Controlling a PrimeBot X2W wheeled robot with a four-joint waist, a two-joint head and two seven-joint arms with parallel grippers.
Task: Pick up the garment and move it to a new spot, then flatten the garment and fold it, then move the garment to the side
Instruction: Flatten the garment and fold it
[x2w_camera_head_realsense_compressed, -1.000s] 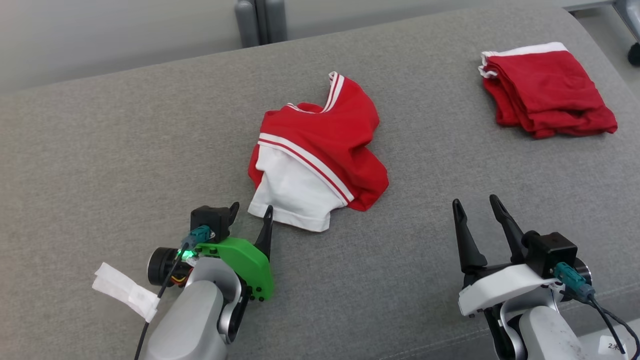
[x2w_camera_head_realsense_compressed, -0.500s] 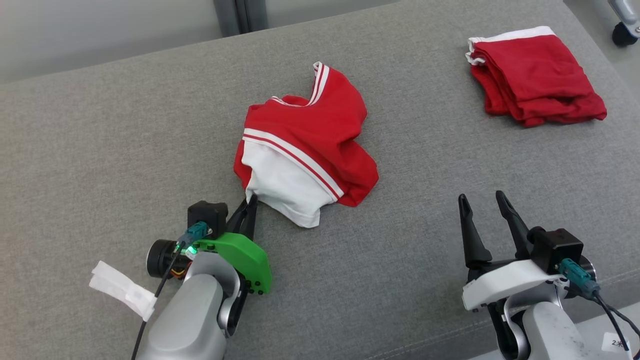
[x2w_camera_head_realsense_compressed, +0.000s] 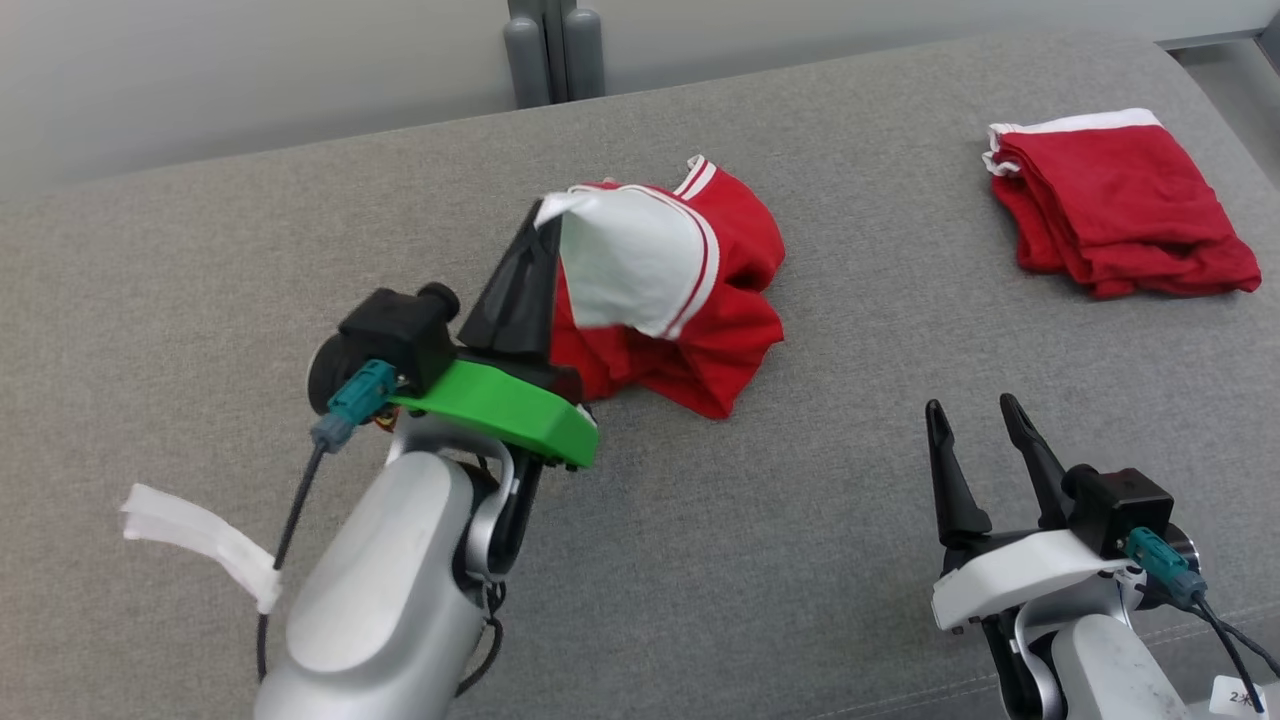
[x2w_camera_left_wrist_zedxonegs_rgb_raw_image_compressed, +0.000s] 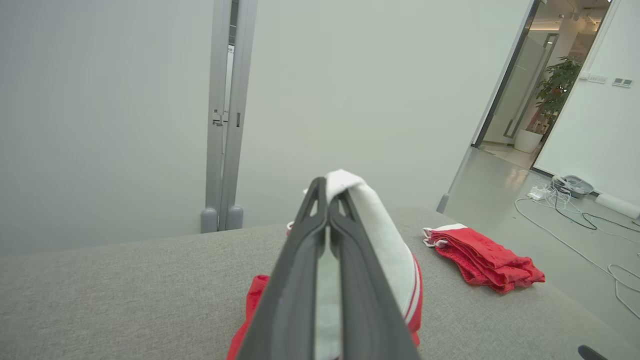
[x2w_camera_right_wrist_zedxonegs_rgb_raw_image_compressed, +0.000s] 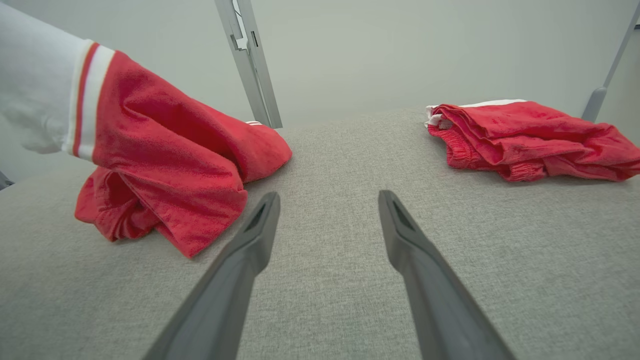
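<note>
Folded red cloth (x2w_camera_head_realsense_compressed: 1118, 203) lies on grey cushion (x2w_camera_head_realsense_compressed: 200, 300).

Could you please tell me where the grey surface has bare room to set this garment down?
Bare grey surface spreads left of the left tool, which grips the garment. A second free band lies between that garment and the folded red pile, beyond the open right tool. The far right corner is crowded.

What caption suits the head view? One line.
Left gripper holds the crumpled garment up by its white edge; right gripper rests open.
</note>
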